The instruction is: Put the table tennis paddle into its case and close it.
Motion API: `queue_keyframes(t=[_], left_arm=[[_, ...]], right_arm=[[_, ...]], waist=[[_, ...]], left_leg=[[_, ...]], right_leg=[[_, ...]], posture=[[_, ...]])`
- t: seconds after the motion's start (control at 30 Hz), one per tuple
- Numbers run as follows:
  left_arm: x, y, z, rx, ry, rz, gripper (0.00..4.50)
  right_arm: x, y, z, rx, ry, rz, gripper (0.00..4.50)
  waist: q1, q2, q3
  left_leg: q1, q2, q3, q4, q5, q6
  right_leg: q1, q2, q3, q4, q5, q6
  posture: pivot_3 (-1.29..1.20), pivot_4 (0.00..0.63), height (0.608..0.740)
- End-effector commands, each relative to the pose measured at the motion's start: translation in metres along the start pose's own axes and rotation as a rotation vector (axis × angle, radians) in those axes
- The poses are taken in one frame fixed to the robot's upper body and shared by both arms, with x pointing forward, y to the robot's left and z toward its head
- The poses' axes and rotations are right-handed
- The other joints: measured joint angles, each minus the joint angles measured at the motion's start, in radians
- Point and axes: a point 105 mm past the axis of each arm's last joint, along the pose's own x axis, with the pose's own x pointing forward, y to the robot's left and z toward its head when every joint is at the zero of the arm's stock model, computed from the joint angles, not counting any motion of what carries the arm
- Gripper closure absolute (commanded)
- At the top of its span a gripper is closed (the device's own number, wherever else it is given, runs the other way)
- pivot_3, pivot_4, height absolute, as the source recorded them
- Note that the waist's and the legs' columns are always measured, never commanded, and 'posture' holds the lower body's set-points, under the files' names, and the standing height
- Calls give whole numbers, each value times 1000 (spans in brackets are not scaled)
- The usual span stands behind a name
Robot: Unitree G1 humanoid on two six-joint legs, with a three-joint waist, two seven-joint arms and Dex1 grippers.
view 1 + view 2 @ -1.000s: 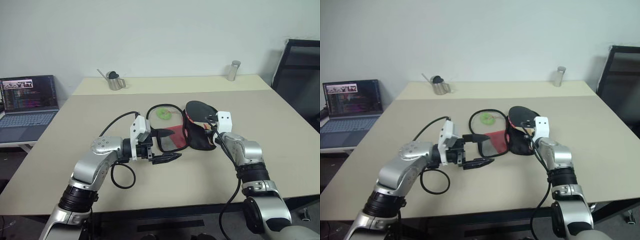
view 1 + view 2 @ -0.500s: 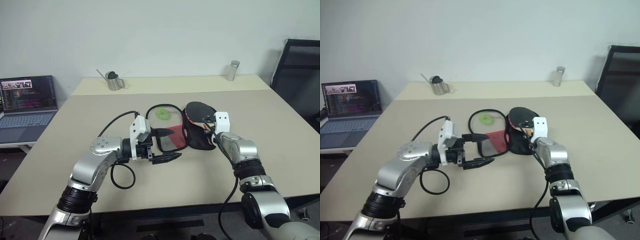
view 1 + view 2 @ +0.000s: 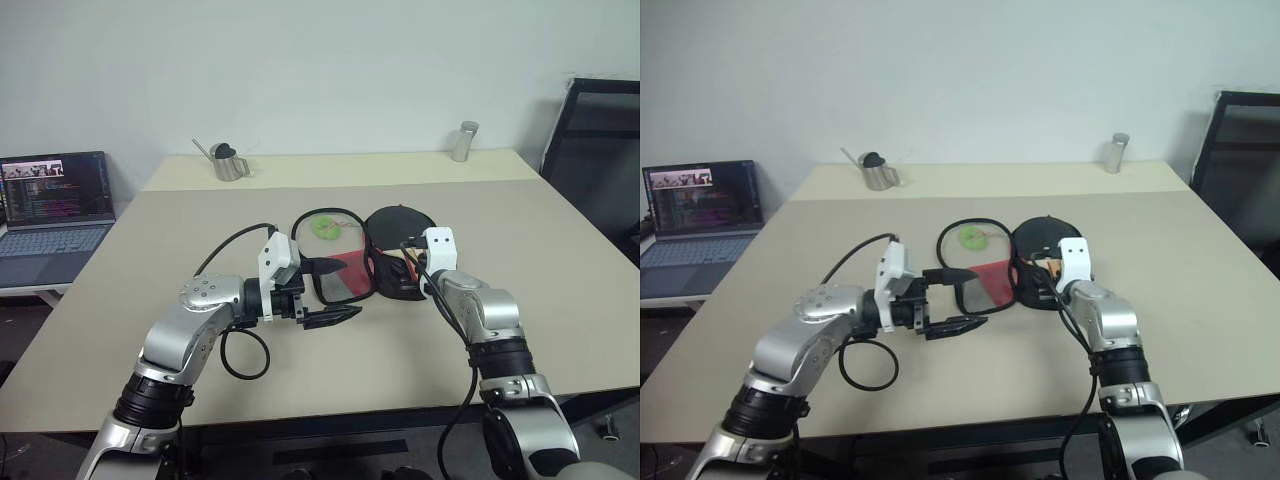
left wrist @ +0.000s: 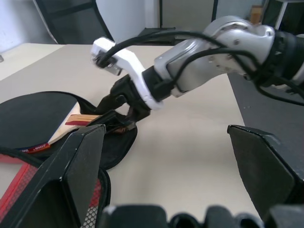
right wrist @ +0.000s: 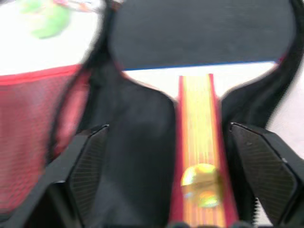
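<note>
Paddle (image 5: 197, 57) lying inside open case (image 3: 395, 275) near the desk (image 3: 560, 260) middle, right gripper (image 4: 116, 116) jaws spread, apparently just released; left gripper (image 3: 325, 292) jaws spread, waiting beside the flap.

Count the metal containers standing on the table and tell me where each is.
2. A small metal watering can with a spout stands at the table's far left edge; a plain metal cylinder stands at the far right edge. Nothing on the table looks big enough to hide another.
</note>
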Motion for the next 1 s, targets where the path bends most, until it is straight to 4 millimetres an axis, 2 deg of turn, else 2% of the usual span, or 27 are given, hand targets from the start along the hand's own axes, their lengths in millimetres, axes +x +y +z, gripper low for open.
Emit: queue_keyframes(t=[0.03, 0.13, 0.33, 0.43, 0.53, 0.67, 0.77, 1.0], left_arm=[[-12, 8, 8, 37, -8, 62, 0], [-23, 21, 0, 28, 21, 149, 0], [-57, 57, -20, 40, 106, 360, 0], [-70, 71, -29, 34, 134, 427, 0], [-73, 78, -36, 40, 160, 439, 0], [-73, 90, -40, 54, 185, 466, 0], [-72, 99, -44, 58, 204, 491, 0], [-65, 124, -71, 19, 301, 591, 0]], right_arm=[[-16, 16, 25, -29, -92, 113, 32], [-36, 32, 32, -115, -113, 280, 32], [-65, 29, 47, -237, -129, 413, 32], [-81, 36, 58, -300, -146, 519, 32], [-94, 40, 61, -391, -139, 592, 32], [-102, 41, 63, -425, -132, 644, 32], [-103, 40, 62, -442, -129, 652, 32], [-102, 40, 58, -434, -131, 640, 32]], waist=[[0, 0, 0], [0, 0, 0], [3, 0, 0], [5, 0, 0], [7, 0, 0], [13, -1, 0], [17, -1, 0], [28, -1, 0]], left_leg=[[0, 0, 0, 0, 0, 0], [0, 0, 0, 0, 0, 0], [0, 0, -1, 1, 0, 0], [0, 0, -1, 1, 0, 0], [0, 0, -1, 1, 0, 0], [-1, 0, -1, 1, 0, 0], [-1, 0, -1, 1, 0, 0], [-1, 0, -1, 1, 0, 0]], right_leg=[[0, 0, 0, 0, 0, 0], [0, 0, 0, 0, -2, 3], [0, -1, -1, 0, -2, 3], [0, -4, -1, 0, -2, 3], [0, -5, -2, -1, -2, 3], [1, -6, -2, -2, -2, 3], [0, -6, -2, -2, -2, 3], [0, -7, -3, -1, -1, 3]], posture=[[0, 150, 740], [0, 150, 740], [0, 150, 740], [0, 150, 740], [0, 150, 740], [0, 150, 740], [0, 150, 740], [0, 150, 740]])
